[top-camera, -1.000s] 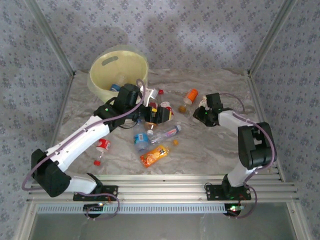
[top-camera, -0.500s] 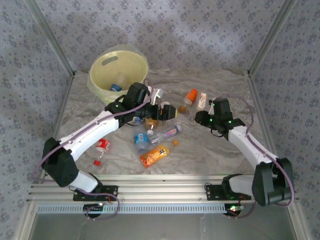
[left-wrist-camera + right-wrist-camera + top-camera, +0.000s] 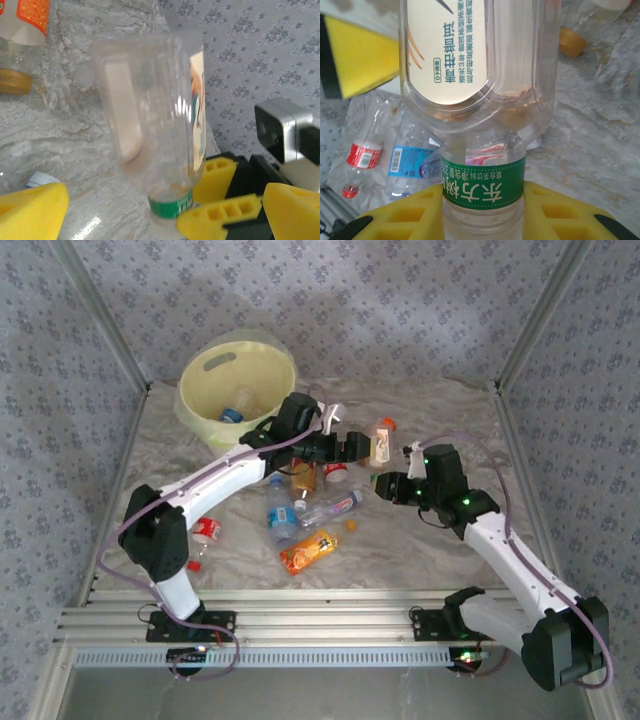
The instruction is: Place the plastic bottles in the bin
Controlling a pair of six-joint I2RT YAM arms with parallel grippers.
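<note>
Broadly, the bin [image 3: 237,380] stood at the far left of the table [image 3: 430,550] with a couple of bottles lying in its bottom. Most of the plastic bottles [image 3: 308,550] lay scattered on the crinkled sheet between the two arms. The left gripper [image 3: 352,448] was close to the right gripper [image 3: 388,486] near mid-table, well apart from the bin. The right gripper was clamped on the neck of a clear bottle [image 3: 475,65], its yellow fingers [image 3: 395,220] pinching the green band [image 3: 482,182] below the shoulder. The left gripper's jaws stood wide open, with a finger [image 3: 30,210] low on either side of that bottle and seemingly not touching it.

The clear bottle looked empty, so it was probably very light. Its walls looked thin enough to dent or spring out of a squeeze, and its smooth body would be slippery. The stiff neck, where the right gripper had it, was likely the firmest hold, since the labelled belly would give under the pads.

The overhead view showed the way to the bin and the bottles left on the sheet, though the held bottle was hard to pick out there. The right wrist view showed the grip on the band plainly. The left wrist view showed the bottle's side, its cream label [image 3: 197,115] edge-on, and the open left fingers.
</note>
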